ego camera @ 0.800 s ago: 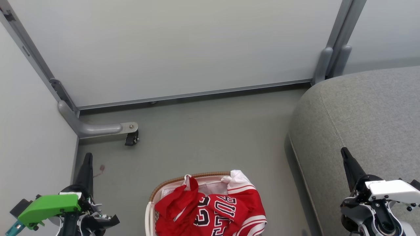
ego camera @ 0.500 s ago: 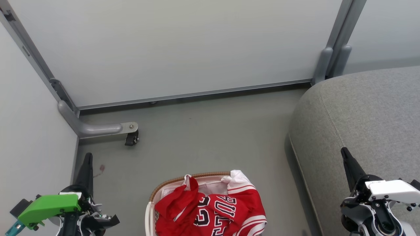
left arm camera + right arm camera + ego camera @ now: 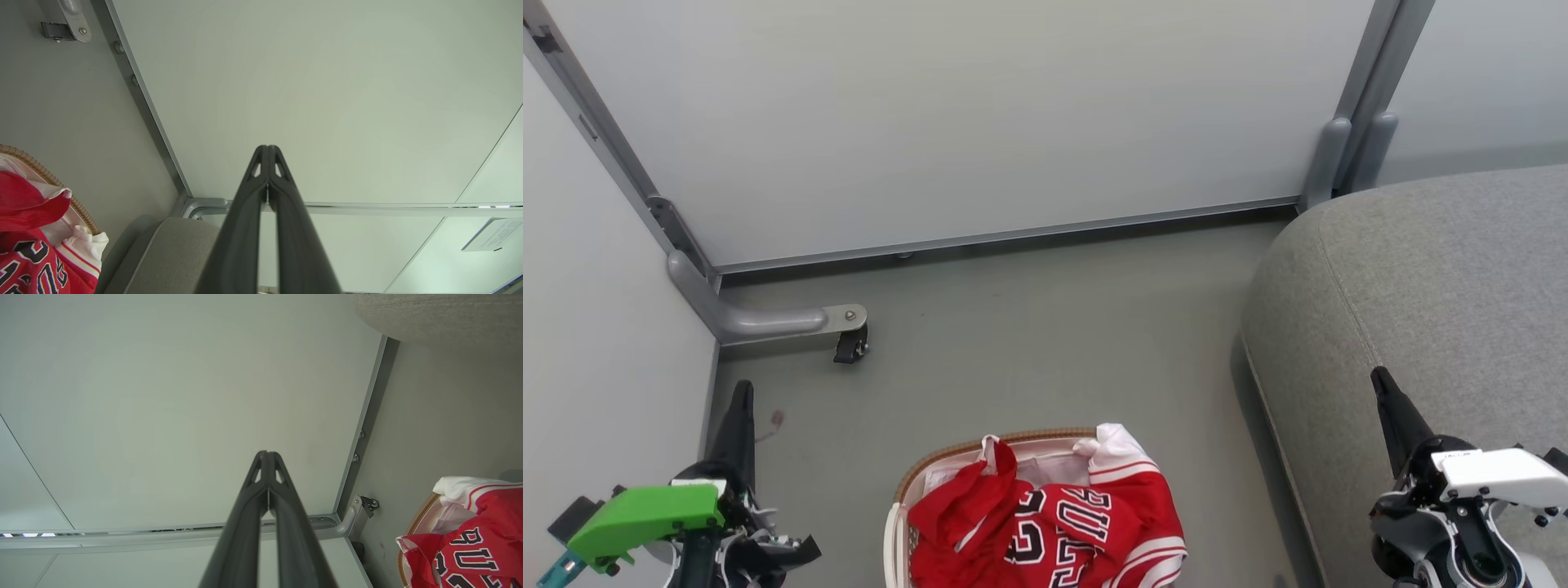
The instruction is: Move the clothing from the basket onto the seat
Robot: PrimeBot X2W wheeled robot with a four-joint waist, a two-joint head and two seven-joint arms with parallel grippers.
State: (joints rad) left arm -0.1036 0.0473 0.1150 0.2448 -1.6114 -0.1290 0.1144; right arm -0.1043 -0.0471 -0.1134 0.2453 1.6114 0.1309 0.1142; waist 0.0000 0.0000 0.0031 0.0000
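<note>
Beside basket (image 3: pixel 980 447), left claw (image 3: pixel 742 390), right claw (image 3: pixel 1379 377) (perhaps over seat (image 3: pixel 1437 269)) forward-pointing, closed, empty

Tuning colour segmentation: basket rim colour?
Brown woven rim on the white basket; clearest in the head view.

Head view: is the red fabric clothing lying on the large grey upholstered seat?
No, the clothing lies in the white plastic basket beside the seat.

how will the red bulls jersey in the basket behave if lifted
Probably floppy: the red fabric jersey with black lettering lies crumpled in folds. Likely to trail, since it spills over the brown woven rim of the white plastic basket.
</note>
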